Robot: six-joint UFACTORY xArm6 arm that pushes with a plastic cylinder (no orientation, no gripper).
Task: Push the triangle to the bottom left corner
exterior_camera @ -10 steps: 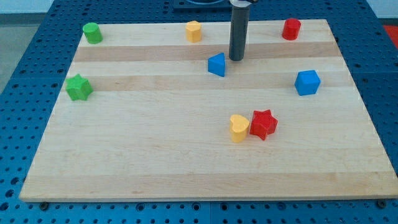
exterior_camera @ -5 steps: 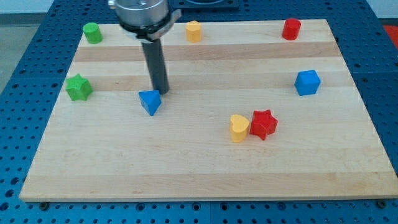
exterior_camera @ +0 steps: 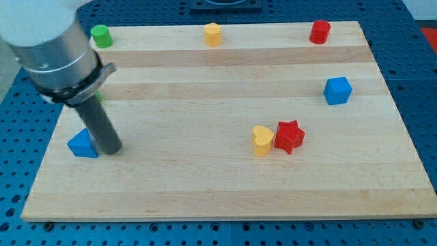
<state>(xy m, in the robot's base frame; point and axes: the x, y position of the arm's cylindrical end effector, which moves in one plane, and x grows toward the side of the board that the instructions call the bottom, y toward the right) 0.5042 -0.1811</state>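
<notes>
The blue triangle (exterior_camera: 82, 144) lies near the board's left edge, in the lower left part of the wooden board (exterior_camera: 225, 184). My tip (exterior_camera: 110, 149) rests on the board right beside the triangle, touching its right side. The arm's grey body (exterior_camera: 51, 41) comes in from the view's top left and hides most of the green star; only a sliver of green (exterior_camera: 100, 96) shows behind the rod.
A green cylinder (exterior_camera: 101, 35), a yellow block (exterior_camera: 213, 33) and a red cylinder (exterior_camera: 319, 31) stand along the top edge. A blue cube (exterior_camera: 337, 90) is at the right. A yellow heart (exterior_camera: 262, 141) touches a red star (exterior_camera: 289, 136) right of centre.
My tip has pushed the blue triangle from the upper middle of the board down and to the left, close to the left edge. The arm now covers the green star.
</notes>
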